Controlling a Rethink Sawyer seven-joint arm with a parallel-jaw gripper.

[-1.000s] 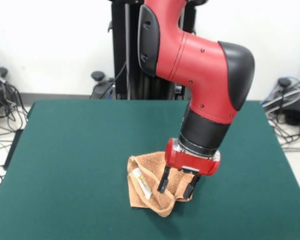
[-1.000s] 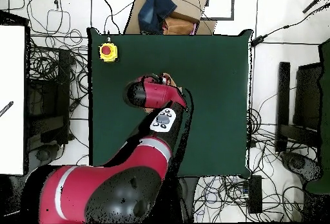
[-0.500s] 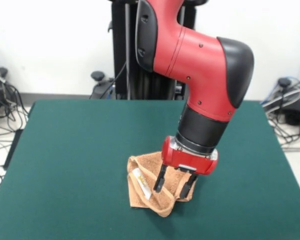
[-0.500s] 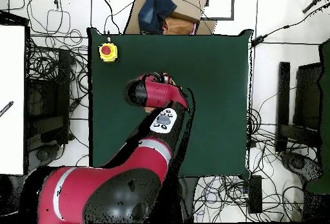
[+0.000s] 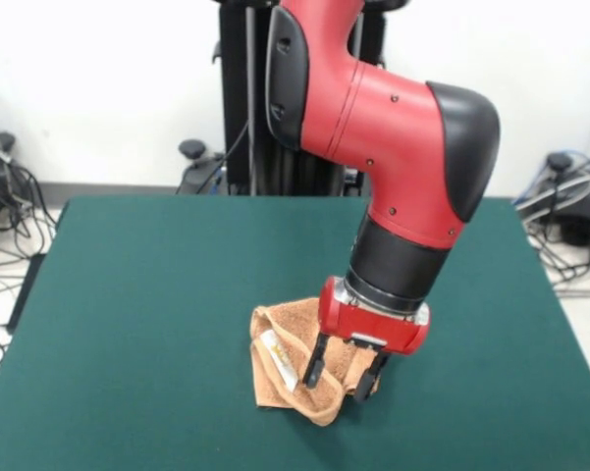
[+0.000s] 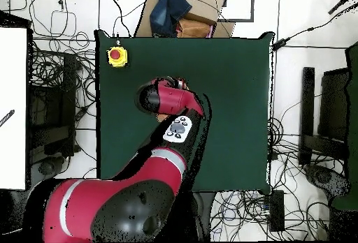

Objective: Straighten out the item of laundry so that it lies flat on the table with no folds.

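Note:
The item of laundry (image 5: pixel 287 361), a light orange-tan towel, lies crumpled in a folded heap on the green table (image 5: pixel 157 294), right of centre and toward the near edge. Its white label shows on the left fold. My gripper (image 5: pixel 343 376) points down at a slant over the heap's right part. It is open, and both black fingertips (image 5: pixel 314 374) are low against the cloth with a ridge of towel between them. In the overhead view the red arm (image 6: pixel 168 100) covers the gripper and nearly all of the towel on the table (image 6: pixel 231 79).
A yellow box with a red button (image 6: pixel 117 56) sits at one table corner. A cardboard box with dark cloth (image 6: pixel 178 13) lies just past the table's far edge. Cables cover the floor around the table.
The gripper has shifted slightly left and stayed at about the same height over the towel. Its fingers stay spread, and the towel's shape looks unchanged.

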